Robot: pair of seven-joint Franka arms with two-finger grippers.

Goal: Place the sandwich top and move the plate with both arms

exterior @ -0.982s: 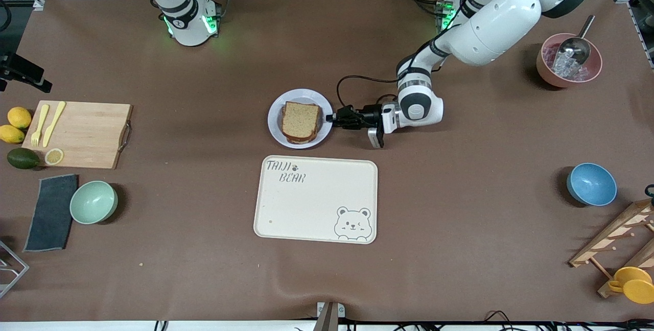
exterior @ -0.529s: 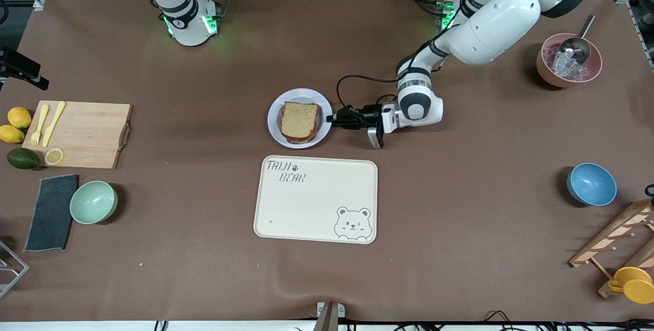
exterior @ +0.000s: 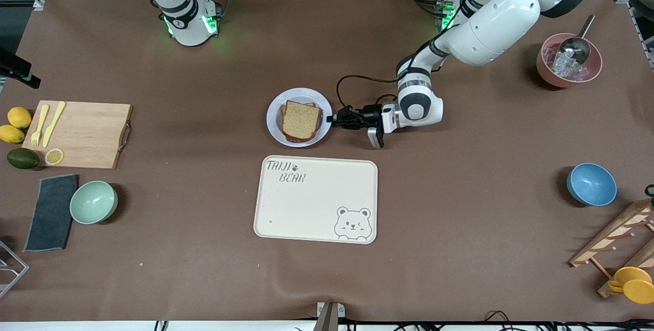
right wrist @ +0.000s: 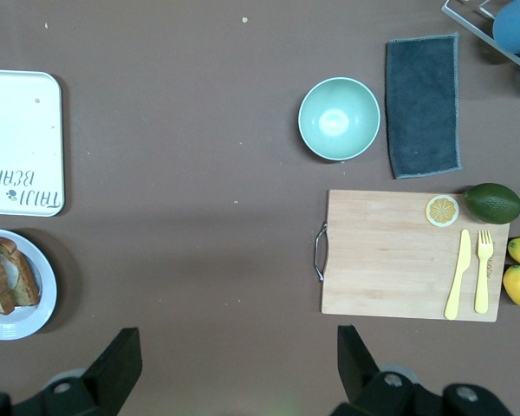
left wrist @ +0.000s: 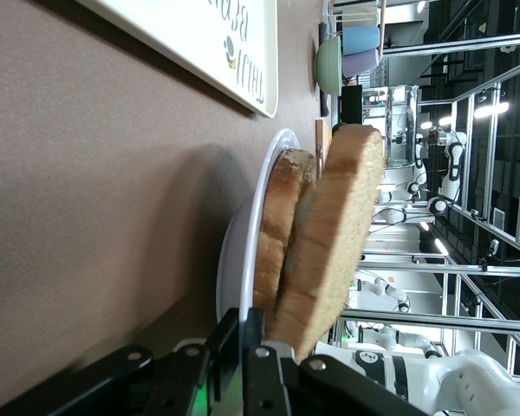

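Left end effector (exterior: 329,118) sat clamped on the plate (exterior: 275,127) rim at frame centre, w/ the sandwich top (exterior: 300,120) lying on the stack on that plate. Right end effector (right wrist: 234,368) hung wide open over the bench (right wrist: 199,173), holding nothing, near the cutting board (right wrist: 390,251).

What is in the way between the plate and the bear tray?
Nothing visible. Only bare brown table lies between the plate and the tray, which sits nearer the front camera. The left gripper is shut on the plate's rim, and the bread slice already tops the sandwich.
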